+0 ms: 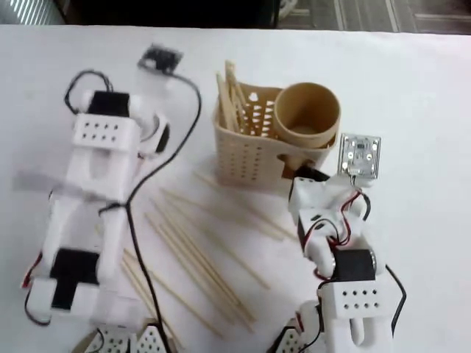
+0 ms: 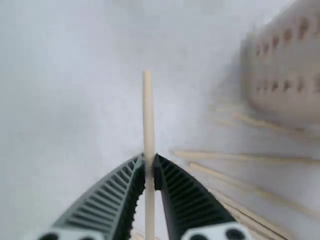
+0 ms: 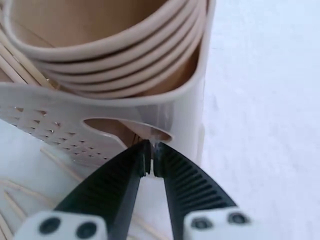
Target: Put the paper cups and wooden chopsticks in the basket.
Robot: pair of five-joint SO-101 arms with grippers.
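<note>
While my left gripper [image 2: 149, 160] clamps a wooden chopstick [image 2: 147, 110], my right gripper [image 3: 151, 159] seems pinched narrowly on the basket [image 3: 187, 117] at its handle slot.

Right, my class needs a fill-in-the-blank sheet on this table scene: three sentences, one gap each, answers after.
1. The left gripper is shut on a single ___.
2. The stacked paper cups sit inside the ___.
3. Other chopsticks lie loose on the ___.
Missing words: chopstick; basket; table.
</note>
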